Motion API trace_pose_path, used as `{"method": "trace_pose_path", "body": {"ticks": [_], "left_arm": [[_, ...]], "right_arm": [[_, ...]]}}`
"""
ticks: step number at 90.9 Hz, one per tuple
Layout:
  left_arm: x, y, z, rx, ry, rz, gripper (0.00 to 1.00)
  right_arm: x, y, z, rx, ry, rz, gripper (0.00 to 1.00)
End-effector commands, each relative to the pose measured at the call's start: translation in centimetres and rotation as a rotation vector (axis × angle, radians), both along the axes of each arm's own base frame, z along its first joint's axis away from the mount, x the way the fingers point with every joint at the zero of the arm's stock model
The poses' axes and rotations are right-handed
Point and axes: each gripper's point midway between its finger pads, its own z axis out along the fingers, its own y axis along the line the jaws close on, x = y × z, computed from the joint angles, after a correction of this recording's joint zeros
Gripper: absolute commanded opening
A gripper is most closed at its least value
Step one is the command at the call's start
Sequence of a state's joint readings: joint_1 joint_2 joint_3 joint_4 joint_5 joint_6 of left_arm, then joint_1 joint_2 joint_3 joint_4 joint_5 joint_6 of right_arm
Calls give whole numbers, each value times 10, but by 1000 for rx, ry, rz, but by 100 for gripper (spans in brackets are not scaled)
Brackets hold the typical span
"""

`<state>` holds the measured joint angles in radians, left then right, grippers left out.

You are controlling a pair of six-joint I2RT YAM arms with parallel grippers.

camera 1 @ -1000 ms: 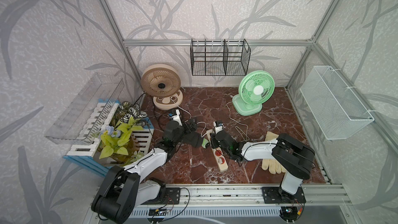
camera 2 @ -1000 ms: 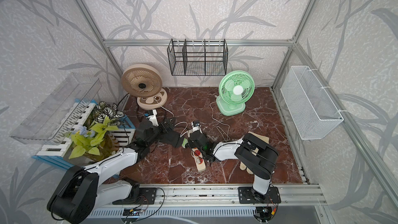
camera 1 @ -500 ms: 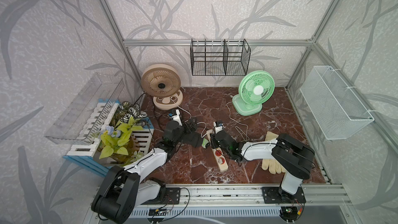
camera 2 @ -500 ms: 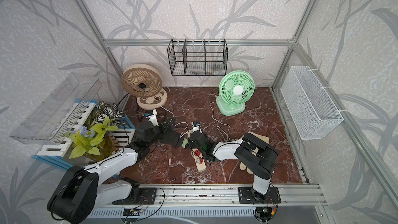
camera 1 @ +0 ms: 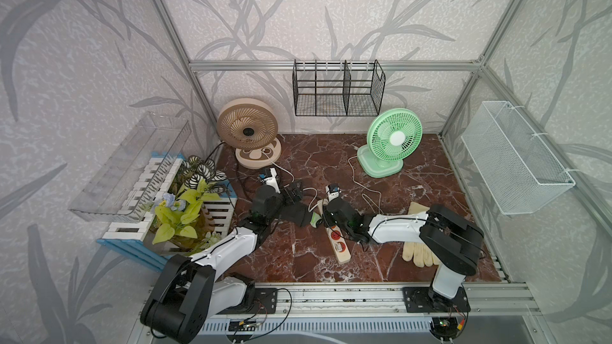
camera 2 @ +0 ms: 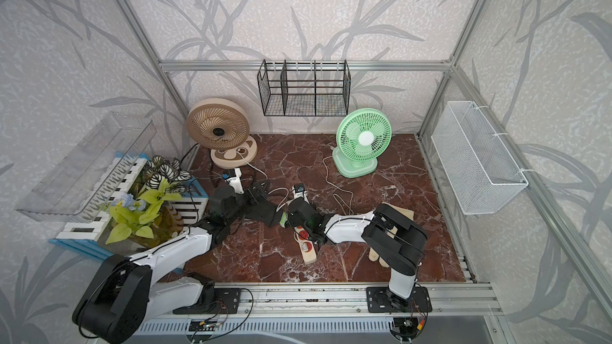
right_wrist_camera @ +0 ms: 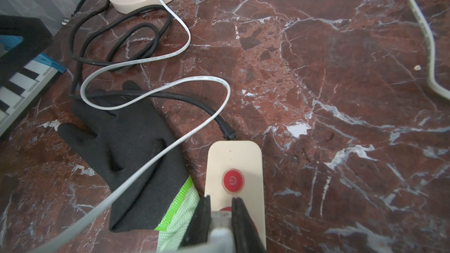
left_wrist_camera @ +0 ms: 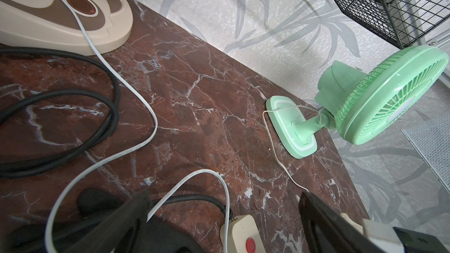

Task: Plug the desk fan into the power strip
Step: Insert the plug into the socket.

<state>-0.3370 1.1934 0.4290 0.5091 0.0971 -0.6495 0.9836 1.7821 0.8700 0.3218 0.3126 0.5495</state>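
The power strip (camera 1: 343, 256) lies low centre in both top views, on the tabletop (camera 1: 414, 200). The right gripper (right_wrist_camera: 221, 202) is clamped on a white plug (right_wrist_camera: 220, 217) over the socket beside the red button (right_wrist_camera: 232, 180). The left gripper (left_wrist_camera: 224, 192) gapes wide beside that end. Tilted pins could jam, or the unheld strip could slide.

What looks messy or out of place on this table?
A black glove lies flat beside the power strip, with the beige fan's white cord draped across it. The strip's black cord sits in loose loops near that fan's base. A cream glove lies by the right arm. Nothing looks spilled or broken.
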Motion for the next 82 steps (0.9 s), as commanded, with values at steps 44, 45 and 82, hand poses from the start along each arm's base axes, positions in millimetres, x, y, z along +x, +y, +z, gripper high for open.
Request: {"method": "trace_pose_path", "body": {"ticks": [44, 45, 82], "left_arm": [[1, 4, -1, 25, -15, 10, 100], [1, 4, -1, 25, -15, 10, 100], [2, 5, -1, 29, -17, 14, 100]], "right_arm": [[-55, -37, -68, -235, 266, 92, 4], [-55, -37, -68, -234, 265, 92, 5], [-55, -34, -60, -220, 273, 91, 16]]}}
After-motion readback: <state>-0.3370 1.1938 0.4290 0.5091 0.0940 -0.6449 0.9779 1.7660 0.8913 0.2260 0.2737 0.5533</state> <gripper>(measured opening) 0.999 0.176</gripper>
